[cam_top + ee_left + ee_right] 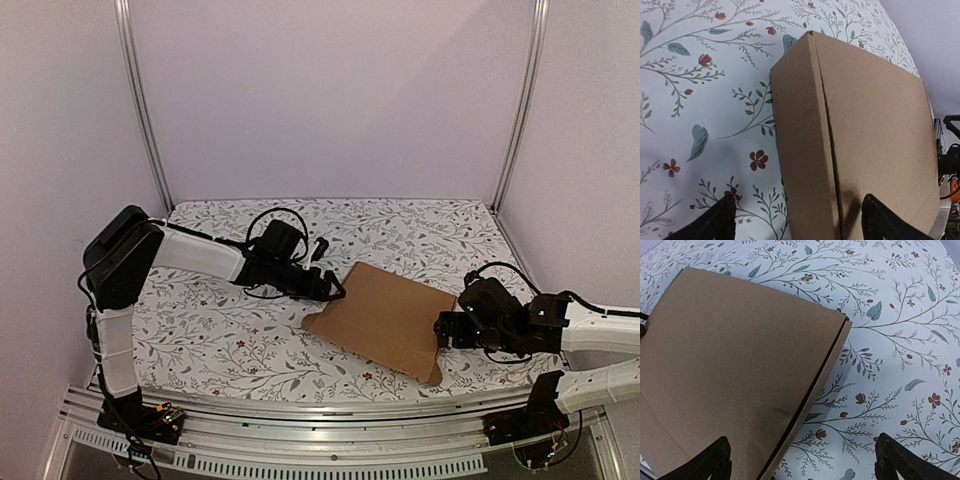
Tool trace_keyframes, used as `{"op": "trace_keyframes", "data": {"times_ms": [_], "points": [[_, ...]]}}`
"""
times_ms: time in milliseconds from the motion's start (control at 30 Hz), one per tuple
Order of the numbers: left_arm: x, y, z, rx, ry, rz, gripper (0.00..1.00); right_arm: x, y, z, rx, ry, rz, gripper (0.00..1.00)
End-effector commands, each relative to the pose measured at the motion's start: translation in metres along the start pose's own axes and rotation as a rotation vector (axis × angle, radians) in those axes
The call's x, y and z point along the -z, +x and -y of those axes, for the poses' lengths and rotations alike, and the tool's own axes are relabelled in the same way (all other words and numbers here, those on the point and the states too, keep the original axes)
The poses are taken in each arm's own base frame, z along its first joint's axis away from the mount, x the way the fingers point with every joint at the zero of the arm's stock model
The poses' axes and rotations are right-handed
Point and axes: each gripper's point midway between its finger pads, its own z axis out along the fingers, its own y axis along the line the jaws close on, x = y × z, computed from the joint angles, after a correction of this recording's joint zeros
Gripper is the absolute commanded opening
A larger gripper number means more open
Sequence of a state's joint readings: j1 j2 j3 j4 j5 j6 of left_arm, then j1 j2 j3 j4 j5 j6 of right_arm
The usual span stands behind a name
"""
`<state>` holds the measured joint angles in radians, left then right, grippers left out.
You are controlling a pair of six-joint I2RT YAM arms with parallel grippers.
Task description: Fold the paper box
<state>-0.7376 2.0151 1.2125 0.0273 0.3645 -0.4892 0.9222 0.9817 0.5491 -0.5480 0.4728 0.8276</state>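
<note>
Paper box [385, 320] is flat on the table, right of centre and towards the near edge, turned on a diagonal. It's closed up into a shallow box with the plain brown top facing up. The right wrist view shows a dark slit along one side of the box [735, 375] where the top meets the side wall. The left wrist view shows a crease running lengthwise near one long edge of the box [860, 130].

Left gripper [332, 285] is at the box's far-left edge. In its wrist cam the left gripper [800, 225] has its fingers spread wide and grasps nothing. One fingertip [720, 222] is over the cloth, the other over the box top, and the box edge sits between them.

Right gripper [445, 330] is at the box's right edge. In its wrist cam the right gripper [805, 465] is also spread wide and released, straddling the slit side. One fingertip [710, 465] is over cardboard, the other over cloth. Can't tell whether any fingertip touches the surface.

The box lies between the two grippers. The table [220, 330] has a white floral cloth. Pale walls with metal corner posts [145, 110] stand behind it, and an aluminium rail [330, 440] runs along the near edge.
</note>
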Motion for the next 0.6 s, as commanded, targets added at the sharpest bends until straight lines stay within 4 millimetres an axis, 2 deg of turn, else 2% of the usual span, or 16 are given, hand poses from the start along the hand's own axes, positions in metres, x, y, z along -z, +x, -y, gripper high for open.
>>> {"op": "trace_keyframes", "data": {"times_ms": [0,100,300,567], "points": [[-0.006,-0.001,0.007,0.034,0.071,-0.019,0.84,-0.011,0.015,-0.009,-0.150,-0.094,-0.073,0.98],[-0.007,0.003,0.003,0.051,0.076,-0.034,0.81,-0.019,0.017,-0.013,-0.216,-0.145,-0.093,0.96],[-0.006,0.012,-0.002,0.094,0.085,-0.053,0.73,-0.028,0.014,-0.022,-0.281,-0.202,-0.110,0.83],[0.010,0.031,-0.010,0.129,0.048,-0.050,0.65,-0.043,0.016,-0.047,-0.283,-0.275,-0.149,0.63]]}}
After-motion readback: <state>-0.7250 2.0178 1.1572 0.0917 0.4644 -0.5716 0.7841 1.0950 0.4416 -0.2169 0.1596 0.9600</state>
